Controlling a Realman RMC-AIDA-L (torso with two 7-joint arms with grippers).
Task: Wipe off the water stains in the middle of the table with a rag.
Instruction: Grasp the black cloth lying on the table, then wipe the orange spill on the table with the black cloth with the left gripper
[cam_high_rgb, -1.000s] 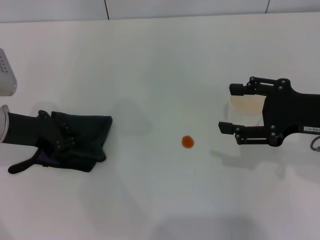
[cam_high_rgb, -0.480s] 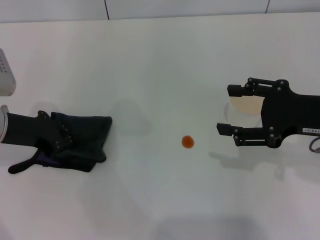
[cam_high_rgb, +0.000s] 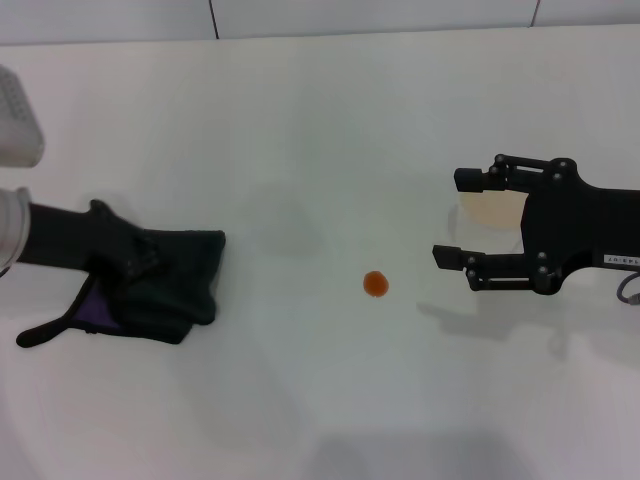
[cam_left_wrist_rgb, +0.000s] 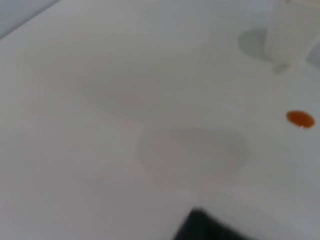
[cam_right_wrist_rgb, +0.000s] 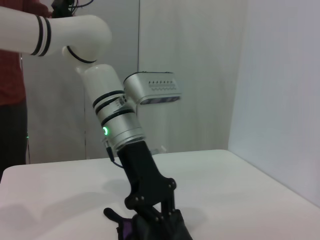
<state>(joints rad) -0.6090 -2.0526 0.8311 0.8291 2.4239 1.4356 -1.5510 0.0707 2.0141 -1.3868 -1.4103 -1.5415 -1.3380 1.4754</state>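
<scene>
The water stain (cam_high_rgb: 375, 284) is a small orange-red blot on the white table (cam_high_rgb: 300, 120); it also shows in the left wrist view (cam_left_wrist_rgb: 300, 118). The dark green-black rag (cam_high_rgb: 185, 280) with a purple patch and strap tail lies at the left, well apart from the stain. My left gripper (cam_high_rgb: 130, 268) is pressed down into the rag and shut on it; the right wrist view shows it (cam_right_wrist_rgb: 155, 220) sunk in the rag (cam_right_wrist_rgb: 165, 232). My right gripper (cam_high_rgb: 462, 217) is open at the right, its fingers in the air above a cup.
A translucent whitish cup (cam_high_rgb: 492, 211) stands on the table right of the stain, below my right gripper's fingers; it shows in the left wrist view (cam_left_wrist_rgb: 290, 30). A grey seamed edge (cam_high_rgb: 212, 18) runs along the table's far side.
My left arm has tilted and its wrist has risen a little over the rag; more of the purple patch shows. The right gripper, cup and stain have hardly moved.
</scene>
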